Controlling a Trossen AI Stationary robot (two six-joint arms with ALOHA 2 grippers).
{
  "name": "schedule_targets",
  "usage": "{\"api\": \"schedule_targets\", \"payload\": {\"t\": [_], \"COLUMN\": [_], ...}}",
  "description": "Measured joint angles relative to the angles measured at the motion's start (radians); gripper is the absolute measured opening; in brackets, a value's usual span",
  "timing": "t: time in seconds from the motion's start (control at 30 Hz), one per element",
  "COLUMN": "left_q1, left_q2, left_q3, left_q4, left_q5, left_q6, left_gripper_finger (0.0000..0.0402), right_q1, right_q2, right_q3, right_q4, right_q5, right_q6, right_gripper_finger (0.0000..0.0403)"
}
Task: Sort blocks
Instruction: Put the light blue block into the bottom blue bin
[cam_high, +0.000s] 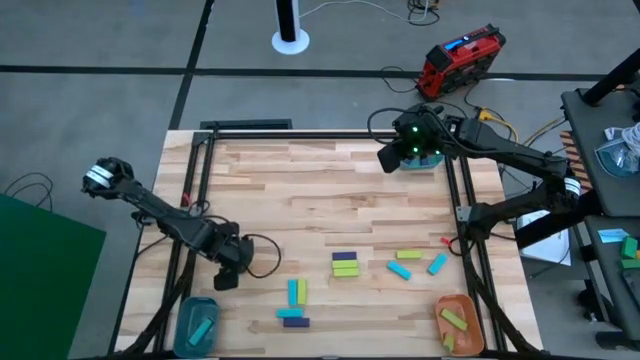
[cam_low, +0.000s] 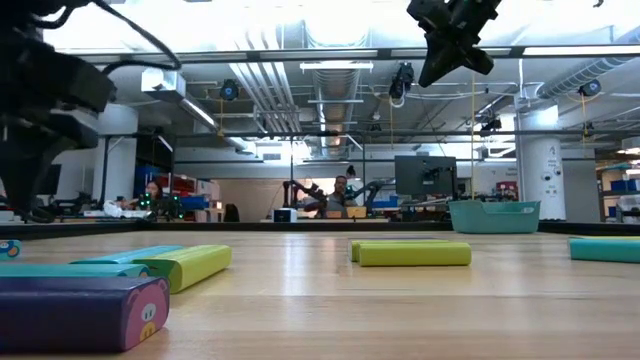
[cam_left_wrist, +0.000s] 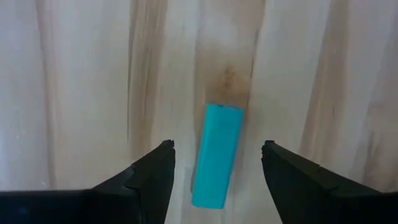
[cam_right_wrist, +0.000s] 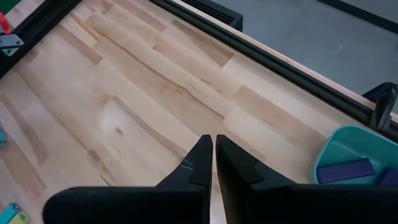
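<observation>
My left gripper (cam_left_wrist: 216, 177) hangs fingers wide apart over the wood, near the table's (cam_high: 330, 190) front left. A cyan block (cam_left_wrist: 217, 155) lies flat on the boards between the two fingers, touching neither. From above, my own wrist hides that block.

Just in front of that arm, at the front left corner, a teal bowl (cam_high: 196, 325) holds one cyan bar (cam_high: 201, 330).

My right gripper (cam_right_wrist: 212, 163) is up off the table at the far right corner, fingers pressed together, nothing between them. Beside it sits a second teal bowl (cam_right_wrist: 355, 158) with a purple block (cam_right_wrist: 346, 170) inside.

Loose blocks along the front middle:
- a cyan and a yellow-green bar (cam_high: 297, 291) side by side, a purple one (cam_high: 293, 317) just in front of them;
- a stack of yellow-green and purple bars (cam_high: 345, 263) further right;
- a yellow-green bar (cam_high: 407, 255), then two cyan bars (cam_high: 401, 270) (cam_high: 437, 264) near it.

Front right corner: an orange bowl (cam_high: 440, 312) with yellow-green bars (cam_high: 455, 319) in it.
</observation>
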Motion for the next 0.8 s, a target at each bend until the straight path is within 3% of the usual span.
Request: {"api": "schedule_targets", "payload": {"t": [0.4,0.8], "left_q1": [-0.021,-0.021], "left_q2": [0.000,0.004], "left_q3": [-0.101,-0.140], "left_q4": [0.122,0.191], "left_q5": [0.005,0.010], "left_q6": [-0.018,-0.002], "left_gripper_finger": [0.0214,0.0170], "right_q1": [0.000,0.000], "right_q2": [0.000,0.000], "right_q3": [0.000,0.000], "right_q4": [0.002,0.002], "right_q5": [0.000,0.000], "right_q6": [0.000,0.012], "right_gripper_finger": [0.0013,0.0013]}}
